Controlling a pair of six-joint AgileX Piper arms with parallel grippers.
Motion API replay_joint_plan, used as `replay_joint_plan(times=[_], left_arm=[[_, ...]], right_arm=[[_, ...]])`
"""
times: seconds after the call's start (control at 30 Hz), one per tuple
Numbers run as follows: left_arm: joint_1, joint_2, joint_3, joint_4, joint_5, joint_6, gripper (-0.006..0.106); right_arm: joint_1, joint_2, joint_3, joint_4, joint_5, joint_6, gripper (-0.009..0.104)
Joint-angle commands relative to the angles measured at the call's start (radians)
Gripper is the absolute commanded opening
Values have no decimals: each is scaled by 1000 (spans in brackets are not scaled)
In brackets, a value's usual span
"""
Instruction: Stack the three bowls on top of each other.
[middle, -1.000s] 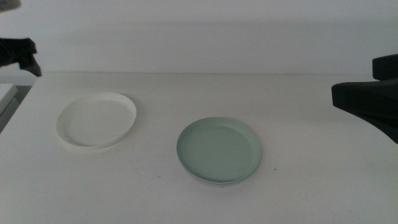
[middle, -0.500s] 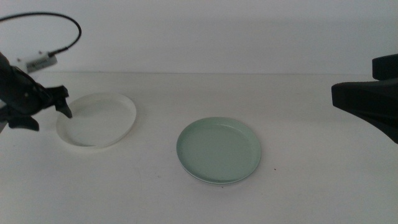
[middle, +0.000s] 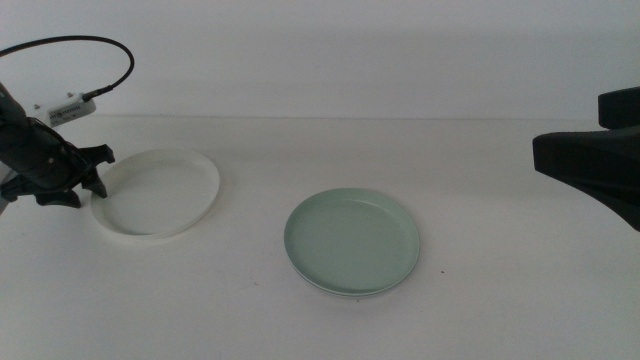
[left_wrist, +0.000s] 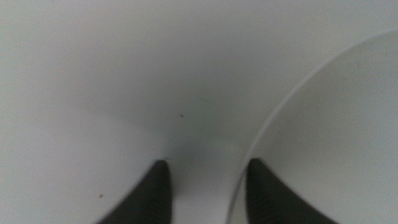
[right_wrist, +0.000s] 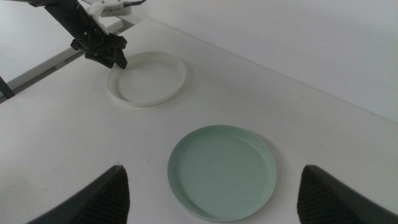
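The white bowl (middle: 157, 192) lies at the left of the table. My left gripper (middle: 88, 195) is down at its left rim, open. In the left wrist view (left_wrist: 208, 180) one jaw is inside the white bowl's rim (left_wrist: 273, 118) and the other outside. The pale green bowl (middle: 351, 240) lies at the table's middle. A thin paler edge (middle: 335, 291) shows under its front, apparently the grey bowl, otherwise hidden. My right gripper (middle: 590, 165) waits high at the right, open wide and empty (right_wrist: 211, 168). Its wrist view shows the green bowl (right_wrist: 222, 171), white bowl (right_wrist: 149, 78) and left gripper (right_wrist: 112, 59).
The table's left edge (middle: 25, 165) runs just behind the left arm, with a lower surface beyond it. A cable (middle: 95, 45) loops above the left arm. Bare white tabletop (middle: 500, 260) lies between the green bowl and the right arm.
My left arm has come in from the far left and dropped to the white bowl's left rim. The bowls and the right arm have not moved.
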Motion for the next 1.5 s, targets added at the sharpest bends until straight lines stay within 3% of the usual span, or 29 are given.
replay_joint_plan(times=[0.0,0.17,0.47,0.7,1.0,1.47], left_arm=[[-3,23,4,-15,13,2,36],[-3,23,-9,-8,25,4,-2],[-46,-169,-62,-2,177,33,-2],[-289,-271,-17,-18,246,59,-2],[-572,-238,-17,-22,111,-21,-2],[-618,-104,-17,-23,84,-31,-2]], right_arm=[[0,-4,8,2,-11,-2,93],[0,-4,8,2,-11,-2,93],[0,-4,8,2,-11,-2,93],[0,-4,8,2,-11,-2,93],[0,-4,8,2,-11,-2,93],[0,-4,8,2,-11,-2,93]])
